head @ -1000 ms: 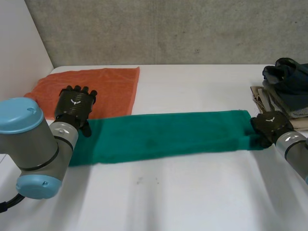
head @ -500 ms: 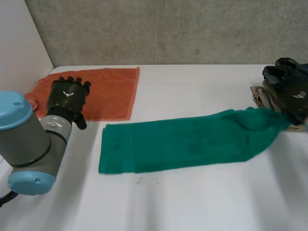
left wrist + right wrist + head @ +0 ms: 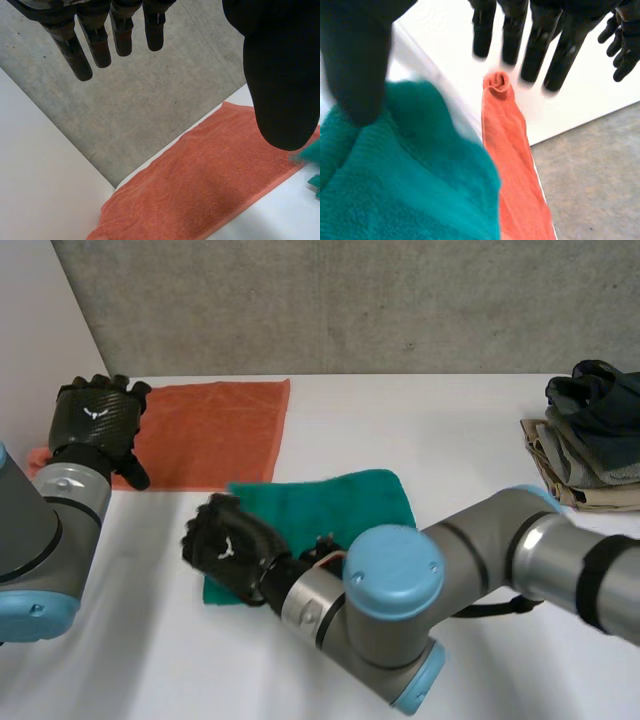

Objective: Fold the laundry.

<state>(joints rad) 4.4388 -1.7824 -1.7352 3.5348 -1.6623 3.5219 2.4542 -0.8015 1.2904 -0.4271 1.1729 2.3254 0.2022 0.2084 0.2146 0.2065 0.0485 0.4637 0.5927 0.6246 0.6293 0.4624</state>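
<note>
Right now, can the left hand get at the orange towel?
Probably yes: the left hand hangs open over one end of the orange towel, nothing between them; the green towel lies clear of that end.

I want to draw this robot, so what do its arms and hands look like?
The left arm and right arm are thick grey tubes with light-blue caps at the joints. The right arm wears a black band. The left hand and right hand are black, with a small white mark on the back and rod-like fingers.
</note>
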